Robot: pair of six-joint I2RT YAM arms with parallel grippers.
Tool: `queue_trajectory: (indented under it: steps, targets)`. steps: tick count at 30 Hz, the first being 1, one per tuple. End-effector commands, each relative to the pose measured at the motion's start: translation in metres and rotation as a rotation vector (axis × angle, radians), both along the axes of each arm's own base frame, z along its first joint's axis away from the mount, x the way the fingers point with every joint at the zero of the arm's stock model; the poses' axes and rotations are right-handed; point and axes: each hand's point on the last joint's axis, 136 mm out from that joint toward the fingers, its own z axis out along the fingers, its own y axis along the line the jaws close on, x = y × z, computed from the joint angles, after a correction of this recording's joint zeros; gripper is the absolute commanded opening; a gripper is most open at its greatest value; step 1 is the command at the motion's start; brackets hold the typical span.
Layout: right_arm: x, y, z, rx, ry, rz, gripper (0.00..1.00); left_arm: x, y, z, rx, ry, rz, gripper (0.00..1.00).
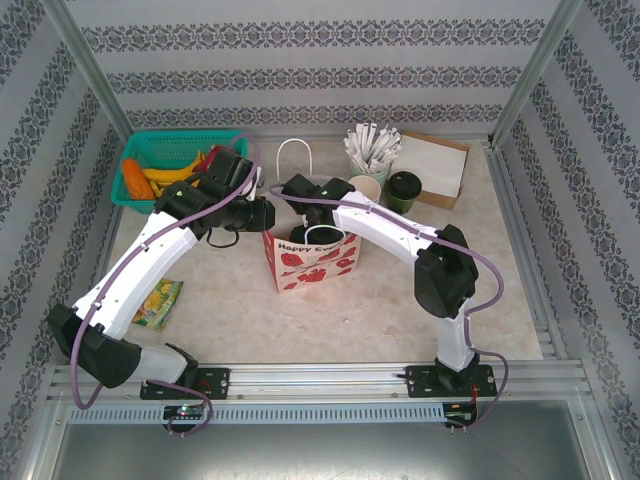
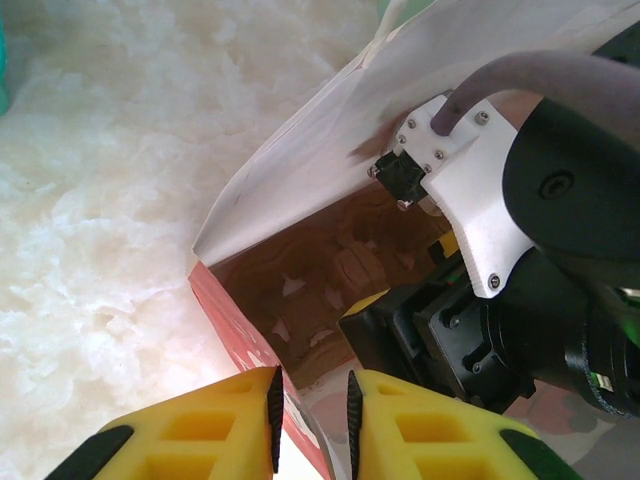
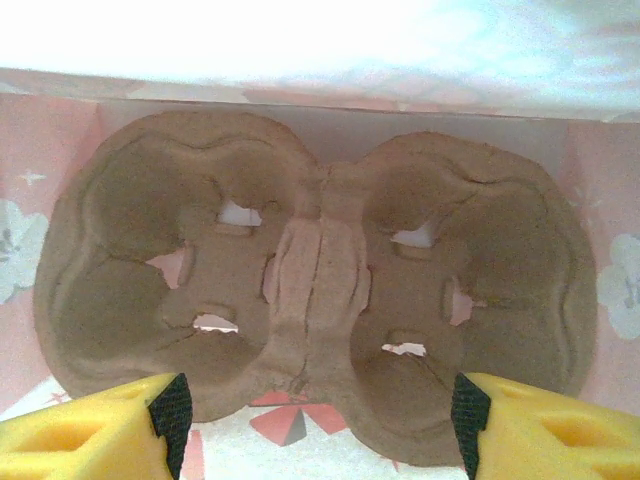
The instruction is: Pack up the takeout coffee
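Closing on gift bag: left end effector; right end effector spread over carrier.

**Robot lab test cell**

Silver aluminium posts frame grey damask-patterned wall panels around a pale marble-look tabletop. A white-and-black left robot arm and matching right robot arm are bolted to a slotted metal rail.
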Motion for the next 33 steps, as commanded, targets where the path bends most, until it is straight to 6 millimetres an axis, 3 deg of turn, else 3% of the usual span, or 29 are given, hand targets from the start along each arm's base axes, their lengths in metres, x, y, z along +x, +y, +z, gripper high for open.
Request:
queue_trajectory:
  steps: [1,7,10,15,25,33]
  targets:
    - [-0.002,0.012,0.03,0.068,-0.044,0.061,0.78,0.001,0.003,0.004,0.011,-0.008,-0.017,0.26]
    - [-0.001,0.019,0.058,0.129,-0.107,0.142,0.86,0.001,0.003,0.0,0.024,-0.006,-0.039,0.24]
    - [0.0,0.016,0.059,0.121,-0.122,0.177,0.86,0.002,0.003,-0.001,0.027,-0.006,-0.045,0.23]
    - [-0.002,0.002,0.048,0.063,-0.081,0.219,0.73,0.003,0.005,0.001,0.041,-0.025,-0.052,0.22]
    - [-0.022,-0.007,0.027,0.032,0.02,0.328,0.3,0.008,0.008,0.003,0.068,-0.045,-0.05,0.2]
    - [-0.029,-0.006,0.0,0.02,0.097,0.392,0.24,0.005,0.008,-0.002,0.079,-0.02,-0.058,0.15]
